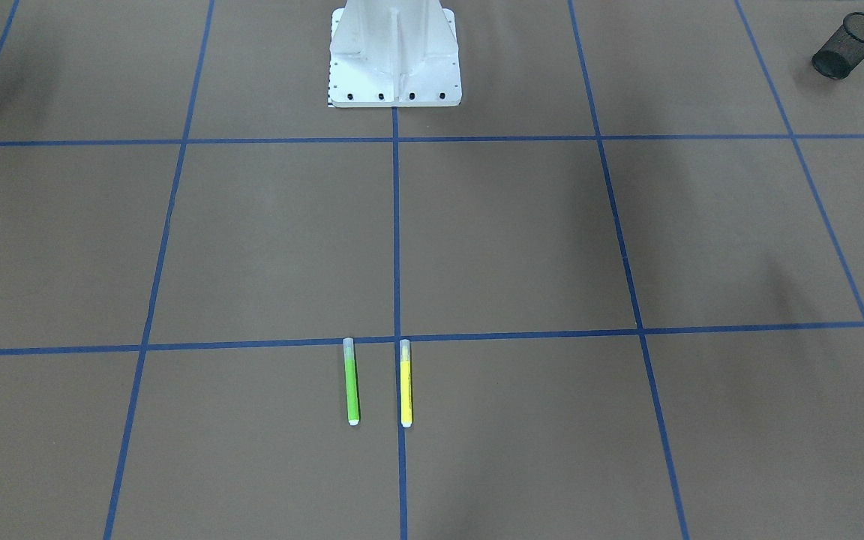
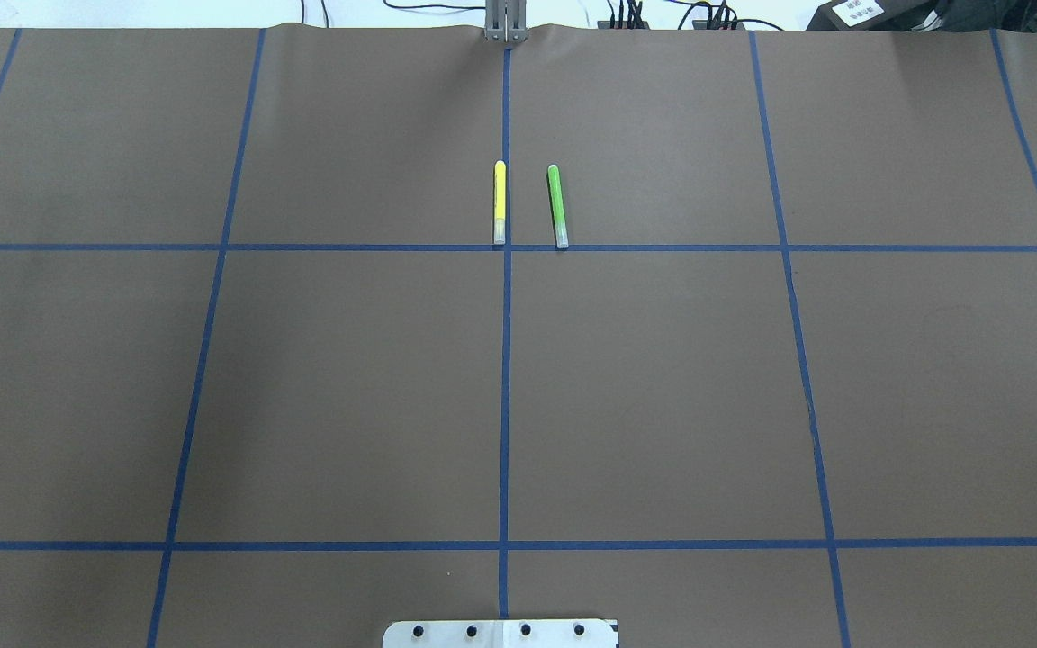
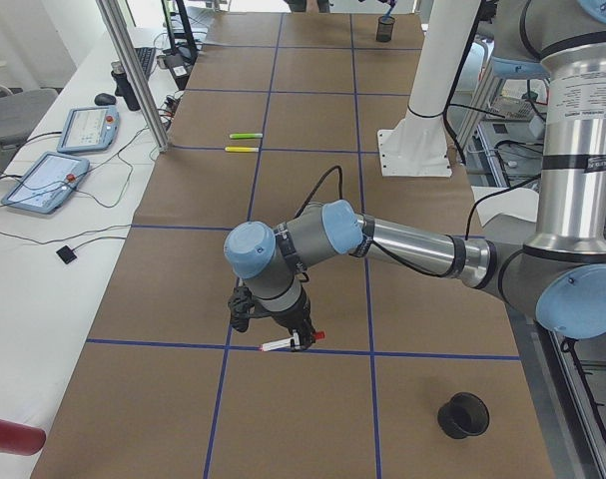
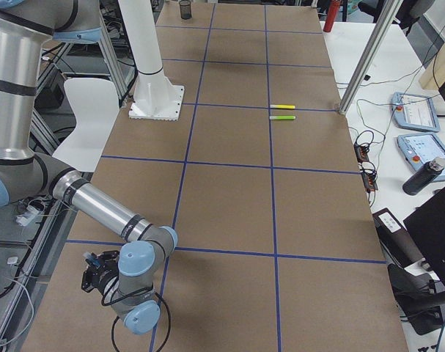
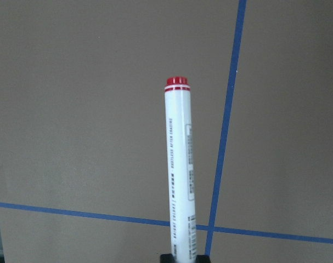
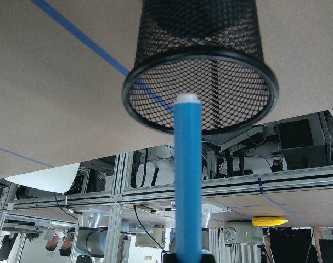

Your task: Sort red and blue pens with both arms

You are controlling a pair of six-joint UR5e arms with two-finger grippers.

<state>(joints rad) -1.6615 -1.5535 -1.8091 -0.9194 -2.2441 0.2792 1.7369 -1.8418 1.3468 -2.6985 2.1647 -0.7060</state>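
Observation:
My left gripper [image 5: 184,256] is shut on the red pen [image 5: 180,164], a white barrel with a red end that points away over the brown table. From the table's left end, the left gripper [image 3: 296,339] holds the red pen [image 3: 281,344] level high above the table. My right gripper [image 6: 187,255] is shut on the blue pen [image 6: 187,181]. Its pale tip lines up with the mouth of a black mesh cup [image 6: 210,33]. In the exterior right view the right gripper [image 4: 96,281] hangs at the table's near left edge.
A lime-green marker [image 1: 352,382] and a yellow marker [image 1: 405,384] lie side by side on the table's operator side. Another black mesh cup [image 3: 463,414] stands near my left arm. The white robot base [image 1: 394,60] stands mid-table. Tablets and cables lie on the side bench.

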